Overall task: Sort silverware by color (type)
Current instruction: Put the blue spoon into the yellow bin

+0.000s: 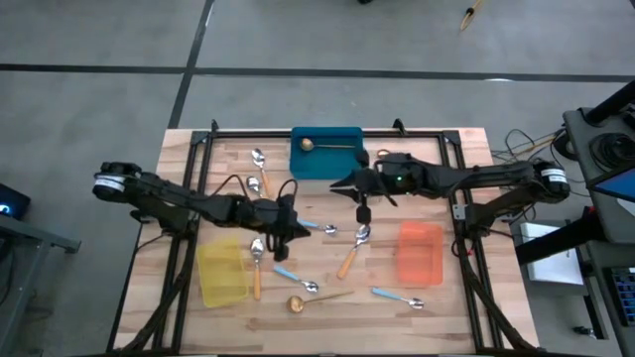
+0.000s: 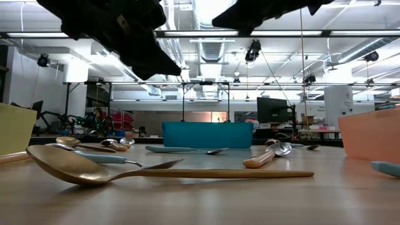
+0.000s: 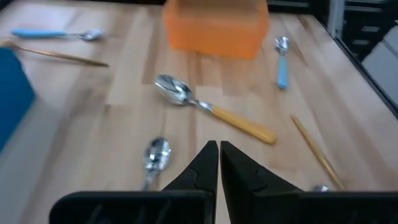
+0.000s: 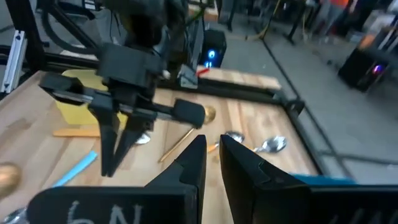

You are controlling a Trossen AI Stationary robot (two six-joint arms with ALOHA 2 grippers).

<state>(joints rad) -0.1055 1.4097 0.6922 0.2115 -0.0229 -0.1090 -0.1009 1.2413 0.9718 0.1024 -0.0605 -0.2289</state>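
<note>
Here the wooden worktop (image 1: 437, 317) carries three bins: a blue bin (image 1: 326, 154) at the far middle edge with one gold spoon (image 1: 319, 145) lying in it, a yellow bin (image 1: 221, 274) near the left front and an orange bin (image 1: 420, 252) toward the right. The rest of the silverware lies scattered between them. An orange-handled spoon (image 1: 353, 250) sits at the centre, a blue-handled spoon (image 1: 397, 297) lies near the front right, another gold spoon (image 1: 316, 299) lies at the front middle, and more spoons lie beside the yellow bin and left of the blue bin.

The left end effector (image 1: 299, 228) hangs over the middle of the worktop, its fingers pressed together and holding nothing. The right end effector (image 1: 363, 212) hangs just beside it, above the bowl of the orange-handled spoon; its fingers stand almost together with a thin gap, and nothing shows between them.

The two arms crowd the centre. Bare wood lies open along the front edge and at the far right corner.
</note>
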